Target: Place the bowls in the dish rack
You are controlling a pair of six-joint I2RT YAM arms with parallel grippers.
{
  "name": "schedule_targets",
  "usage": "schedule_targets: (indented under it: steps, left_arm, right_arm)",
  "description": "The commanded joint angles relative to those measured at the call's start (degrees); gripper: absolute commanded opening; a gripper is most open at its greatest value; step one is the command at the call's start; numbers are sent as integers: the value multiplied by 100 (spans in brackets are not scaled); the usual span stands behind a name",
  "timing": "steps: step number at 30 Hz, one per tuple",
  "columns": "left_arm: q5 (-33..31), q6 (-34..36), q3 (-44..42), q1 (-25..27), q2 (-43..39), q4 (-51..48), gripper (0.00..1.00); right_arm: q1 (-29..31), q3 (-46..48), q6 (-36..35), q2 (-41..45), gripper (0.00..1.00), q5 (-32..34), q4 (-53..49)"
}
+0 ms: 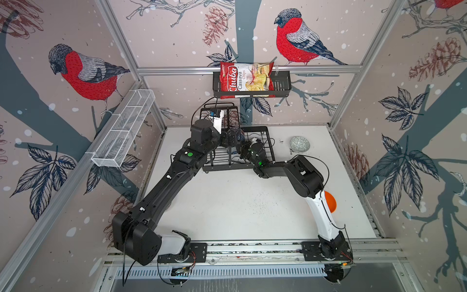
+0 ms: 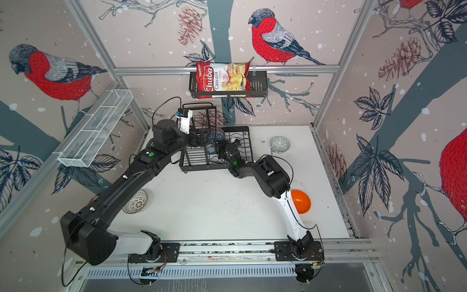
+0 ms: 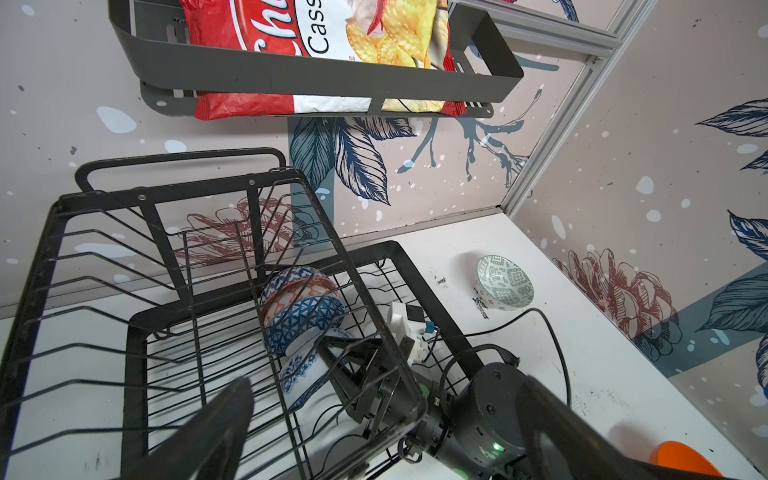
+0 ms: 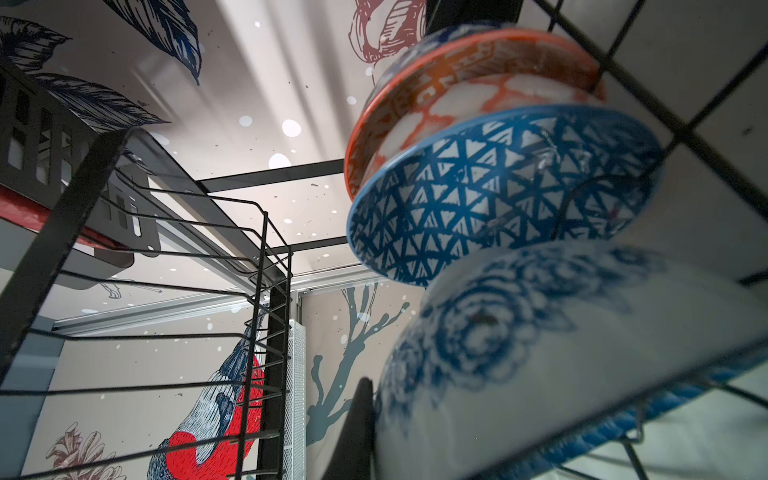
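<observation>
Bowls stand on edge in a row on the flat base of the dish rack point(image 3: 419, 281). In the left wrist view a blue-and-white patterned bowl sits uppermost with the salmon bowl point(image 3: 291, 297) just below, the blue geometric bowl point(image 3: 305, 324) leans against it, and the floral bowl point(image 3: 301, 376) comes last, toward the lower middle of the frame. The right gripper point(image 3: 338, 361) reaches in from the lower right with its jaws drawn nearly together, seemingly pinching that floral bowl's wall. The right wrist view shows the bowl close against one dark finger. So the bowl lies up and left of the gripper, and the row runs top to bottom. A release would likely call for a retreat toward the lower right, away from the row rather than along it. The left gripper point(image 2: 200, 139) hangs spread wide and empty over the rack's raised tier. On the table point(image 1: 227, 202), the grey-green bowl point(image 1: 300, 144) sits right of centre in both top views, nearer the right arm.
</observation>
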State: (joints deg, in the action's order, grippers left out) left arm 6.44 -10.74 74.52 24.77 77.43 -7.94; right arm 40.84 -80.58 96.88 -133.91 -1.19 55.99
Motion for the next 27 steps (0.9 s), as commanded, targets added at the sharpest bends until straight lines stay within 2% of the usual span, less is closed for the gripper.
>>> schedule_targets:
  steps: [1,27]
  left_arm:
    - [108,-44,12,-8,-8,197,98]
    - [139,-63,11,-8,-8,197,98]
  right_arm:
    - [30,16,103,40,13,-145,-356]
    - [-23,-4,-2,251,21,-100,-519]
